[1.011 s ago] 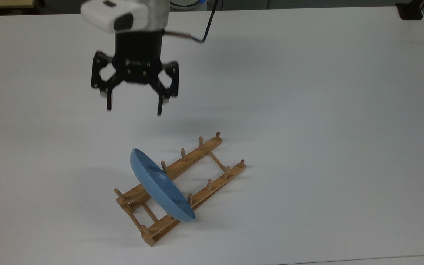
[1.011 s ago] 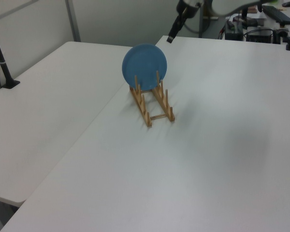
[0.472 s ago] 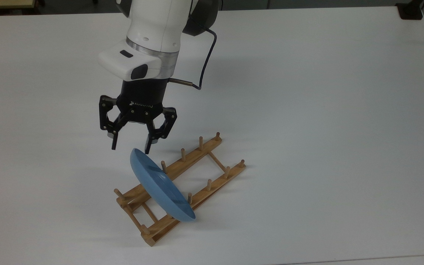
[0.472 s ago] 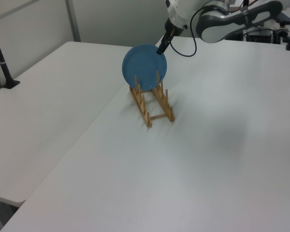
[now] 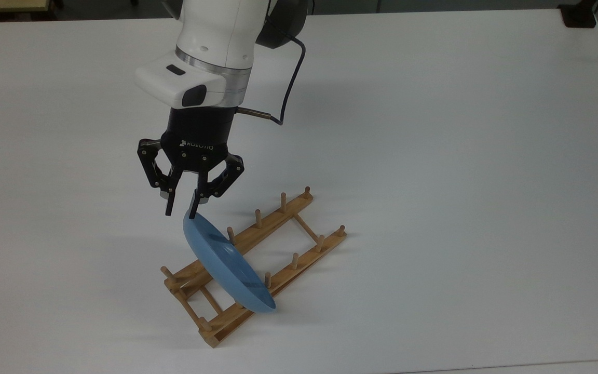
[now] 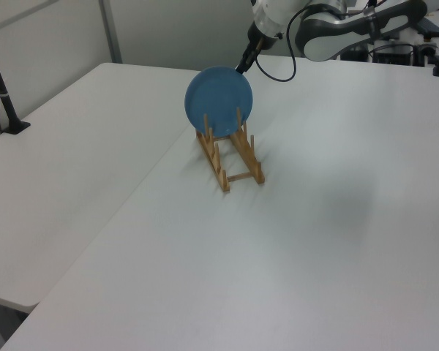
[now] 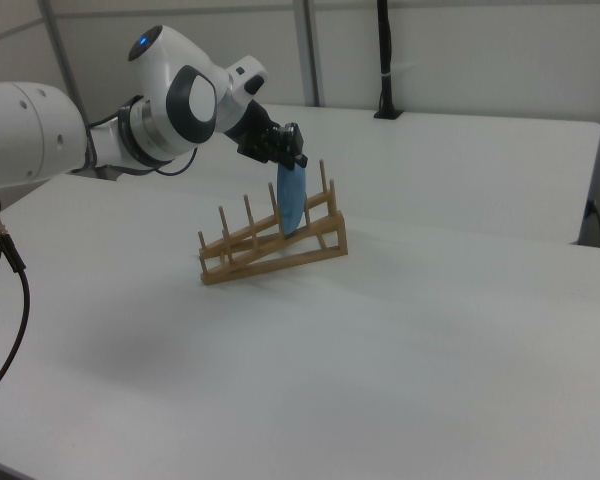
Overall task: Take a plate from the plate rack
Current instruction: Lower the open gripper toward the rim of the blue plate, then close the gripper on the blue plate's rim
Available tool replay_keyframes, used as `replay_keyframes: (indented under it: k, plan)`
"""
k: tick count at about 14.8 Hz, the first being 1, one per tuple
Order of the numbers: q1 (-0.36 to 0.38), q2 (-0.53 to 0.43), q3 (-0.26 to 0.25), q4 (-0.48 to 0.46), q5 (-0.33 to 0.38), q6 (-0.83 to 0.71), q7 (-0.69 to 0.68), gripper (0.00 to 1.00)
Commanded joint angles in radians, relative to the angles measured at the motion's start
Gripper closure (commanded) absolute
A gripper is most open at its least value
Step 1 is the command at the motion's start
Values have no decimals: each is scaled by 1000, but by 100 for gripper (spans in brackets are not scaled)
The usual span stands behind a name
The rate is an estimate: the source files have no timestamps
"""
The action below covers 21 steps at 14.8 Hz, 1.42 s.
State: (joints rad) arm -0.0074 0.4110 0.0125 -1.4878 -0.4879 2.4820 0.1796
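Blue plate [image 5: 228, 262] standing on edge in the plate rack [image 5: 253, 262] on the white counter [image 5: 434, 130], near the rack's end at the top view's left. Gripper [image 5: 180, 212] poised at the plate's top rim, jaws partly open, one finger either side of the rim, nothing clamped yet. Best to squeeze squarely on the rim, then lift straight up clear of the pegs.

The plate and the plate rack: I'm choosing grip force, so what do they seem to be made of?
The plate is glossy solid blue with soft highlights, so it could be glazed ceramic or plastic. The plate rack looks like light-brown unpainted wood: visible rails, thin crossbars and round dowel pegs with a matte finish.
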Motion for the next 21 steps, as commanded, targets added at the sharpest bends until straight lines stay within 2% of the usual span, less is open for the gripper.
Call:
replay_keyframes:
  k: [1, 11, 17, 21]
  plan:
    - [4, 11, -3, 3, -28, 18, 18, 69]
    - [9, 34, -3, 4, -28, 20, 20, 66]
    - [9, 34, -2, 20, -21, 32, 23, 71]
    - [9, 34, -3, 18, -23, 32, 21, 91]
